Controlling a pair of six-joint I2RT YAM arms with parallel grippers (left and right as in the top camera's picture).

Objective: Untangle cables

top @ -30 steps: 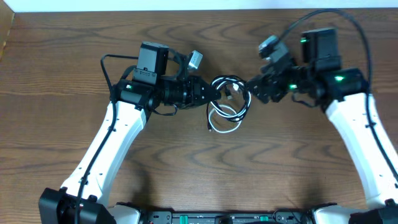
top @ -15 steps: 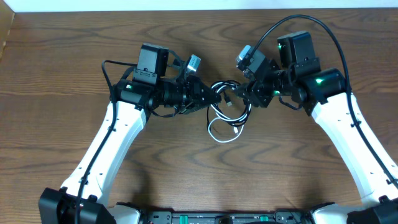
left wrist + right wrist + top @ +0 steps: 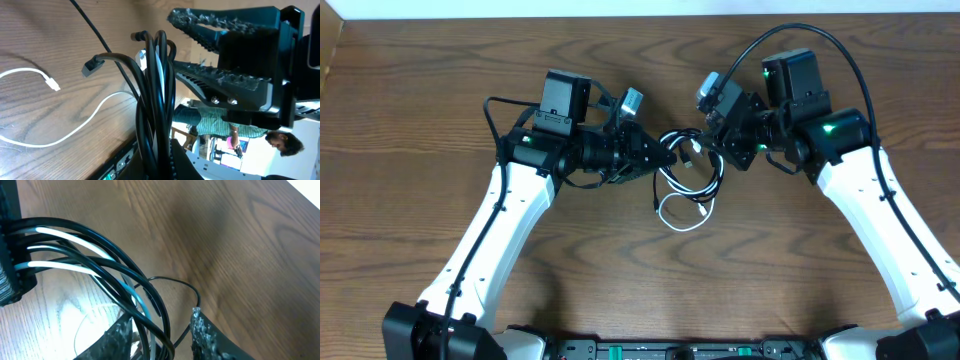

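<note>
The cables are a bundle of black loops (image 3: 692, 165) with a white loop (image 3: 685, 214) hanging in the air below them. My left gripper (image 3: 663, 158) is shut on the bundle's left side; in the left wrist view the black and white strands (image 3: 159, 100) run down into its jaws (image 3: 160, 170). My right gripper (image 3: 713, 150) is at the bundle's right side. In the right wrist view its fingers (image 3: 161, 319) stand apart astride several black strands (image 3: 150, 292), with a gap on the right side. A white plug end (image 3: 53, 84) hangs above the wood.
The wooden table (image 3: 410, 120) surrounds the bundle on all sides. The right gripper's toothed fingers (image 3: 225, 75) fill the upper right of the left wrist view. The robot's base rail (image 3: 670, 350) runs along the front edge.
My right arm has swung left to the bundle and its fingers have narrowed around the black loops. The left gripper has stayed shut on the bundle in place.
</note>
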